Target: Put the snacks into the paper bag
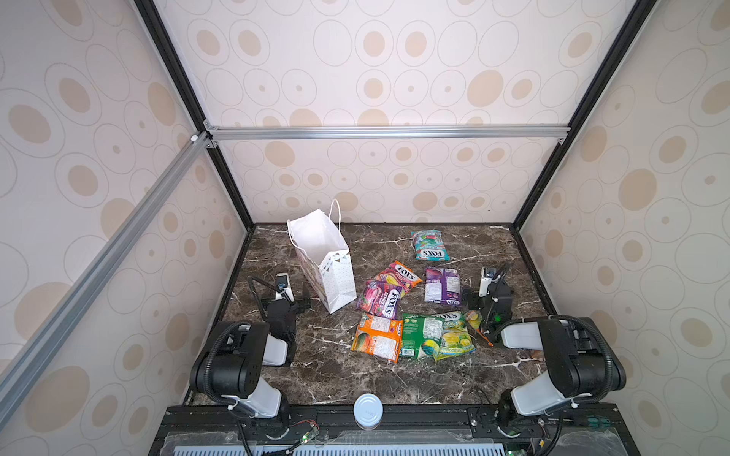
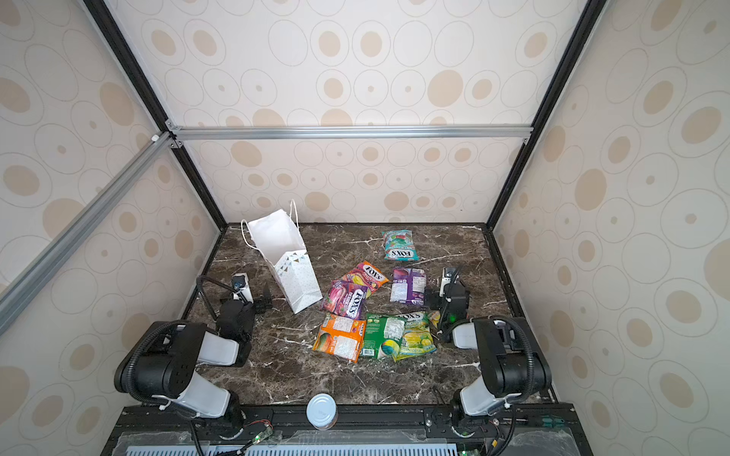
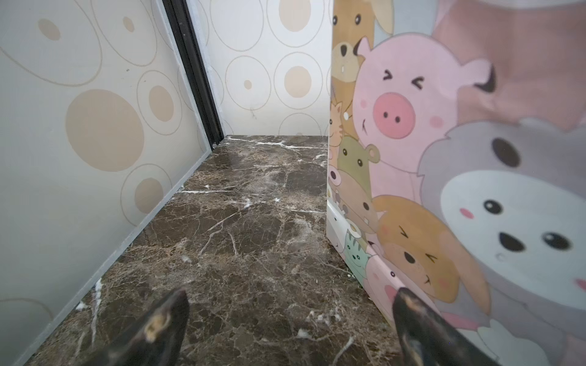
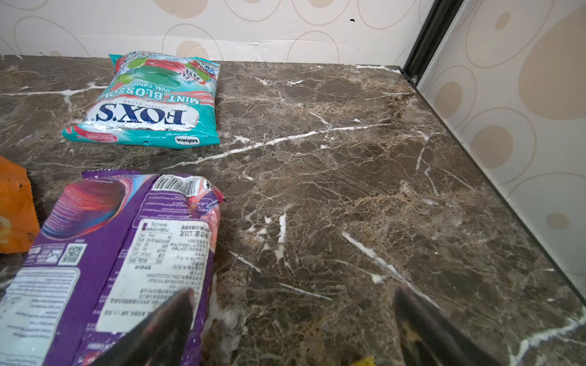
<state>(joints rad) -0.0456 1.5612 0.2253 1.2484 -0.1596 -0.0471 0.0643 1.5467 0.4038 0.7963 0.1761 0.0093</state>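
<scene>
Cream panels [image 1: 395,79] printed with tan ovals wall in a dark marble tabletop [image 1: 335,379]. We see the left arm [image 1: 233,363] and the right arm [image 1: 572,355] reaching in from the near edge.

The paper bag [image 1: 322,252] stands upright at the far left of the table, its mouth open; the left wrist view shows cartoon animals on its side [image 3: 444,158].

All the snacks lie on the marble to the right of the bag. The green packet [image 1: 420,335] and yellow-green packet [image 1: 454,335] overlap near the front, with the orange packet [image 1: 377,337] touching the green one on the left. Farther back, the magenta packet [image 1: 381,302] overlaps the orange-pink packet [image 1: 399,276], and the purple packet [image 1: 442,286] lies to their right. The teal packet [image 1: 428,245] lies alone at the far side.

We find the left gripper [image 3: 290,298] spread wide and empty, just beside the bag's lower side. The right gripper [image 4: 293,294] is also spread and empty, one finger over the purple packet's near end.

A white cap [image 1: 368,408] sits at the near edge, and another snack packet, partly hidden under the right arm, lies beside the yellow-green packet.
</scene>
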